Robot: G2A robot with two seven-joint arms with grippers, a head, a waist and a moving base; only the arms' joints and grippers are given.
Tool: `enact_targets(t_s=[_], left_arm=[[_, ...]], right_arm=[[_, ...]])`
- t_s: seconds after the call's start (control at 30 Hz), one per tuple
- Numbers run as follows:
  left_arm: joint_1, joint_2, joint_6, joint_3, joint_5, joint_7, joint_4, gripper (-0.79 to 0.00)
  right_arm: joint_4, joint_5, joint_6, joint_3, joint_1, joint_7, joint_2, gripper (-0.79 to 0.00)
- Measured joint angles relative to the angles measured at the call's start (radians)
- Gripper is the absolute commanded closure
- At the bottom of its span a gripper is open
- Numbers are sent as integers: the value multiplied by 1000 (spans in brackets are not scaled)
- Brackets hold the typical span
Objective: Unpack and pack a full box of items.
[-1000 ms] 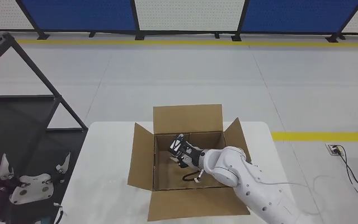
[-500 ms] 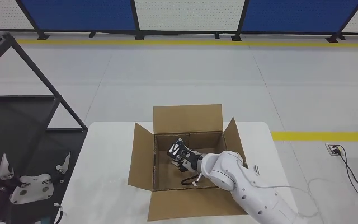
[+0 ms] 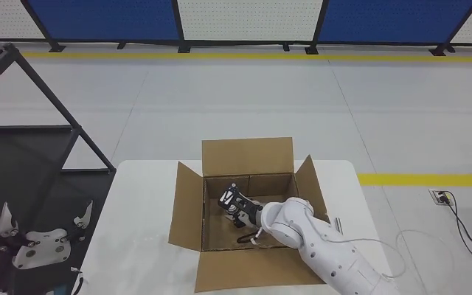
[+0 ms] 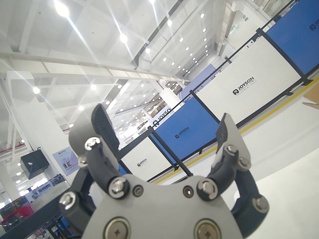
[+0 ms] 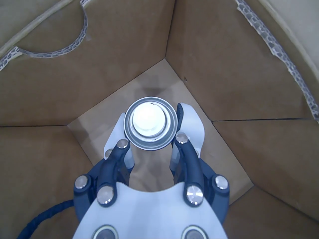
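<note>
can (image 5: 151,123) sides hidden, box (image 3: 247,155) floor — partly covered

Box (image 3: 247,155): plain brown cardboard inside and out. The cut edges are paler, with a honeycomb corrugation pattern.
Table (image 3: 140,221): white.
Can (image 5: 150,123): silver metal rim ringing a bright white cap.
Right gripper (image 5: 152,116): white fingers, dark navy links, silver bolt heads, white wrist plate.
Left gripper (image 4: 163,120): grey fingers, black pads (image 4: 104,125) with fine ribbing, black links, silver plate.
Floor (image 3: 221,103): pale grey.
Yellow line (image 3: 221,56): crosses the floor at 12 o'clock from the box. A second yellow stripe (image 3: 413,179) lies at 3 o'clock.
Partitions, 12 o'clock: blue panels (image 3: 99,18) alternate with a white panel (image 3: 247,18) carrying a fine dot grid. All have black frames.
</note>
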Motion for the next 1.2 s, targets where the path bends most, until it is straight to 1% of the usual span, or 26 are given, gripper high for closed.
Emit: enact_targets(t_s=[0.13,0.3,0.33,0.37,0.4,0.43,0.5,0.53,0.6,0.67,0.7,0.73,0.77,0.83,0.87,1.0,1.2], left_arm=[[0,0,0,0,0,0,0,-785],[0,0,0,0,0,0,0,-785],[0,0,0,0,0,0,0,-785],[0,0,0,0,0,0,0,-785],[0,0,0,0,0,0,0,-785],[0,0,0,0,0,0,0,-785],[0,0,0,0,0,0,0,-785],[0,0,0,0,0,0,0,-785],[0,0,0,0,0,0,0,-785],[0,0,0,0,0,0,0,-785],[0,0,0,0,0,0,0,-785],[0,0,0,0,0,0,0,-785],[0,0,0,0,0,0,0,-785],[0,0,0,0,0,0,0,-785],[0,0,0,0,0,0,0,-785],[0,0,0,0,0,0,0,-785],[0,0,0,0,0,0,0,-785]], right_arm=[[20,-14,36,-12,4,3,-17,0],[67,-11,37,-16,17,0,-34,0],[77,-12,36,-18,20,5,-38,-40],[83,-14,37,-20,23,10,-41,-120],[88,-16,38,-21,25,14,-44,-169],[94,-18,39,-23,26,19,-48,-169],[101,-18,38,-24,29,23,-54,-194],[106,-19,37,-24,30,24,-57,-222],[113,-22,37,-24,31,26,-61,-311],[117,-28,36,-23,31,27,-65,-372],[118,-30,36,-21,31,27,-66,-449],[118,-33,36,-19,30,27,-67,-576],[116,-35,37,-16,29,28,-68,-616],[109,-42,41,-9,25,29,-68,-773],[104,-46,43,-5,22,29,-68,-785],[59,-73,64,17,1,31,-62,-785],[-82,-144,116,82,-66,58,-34,-785]])
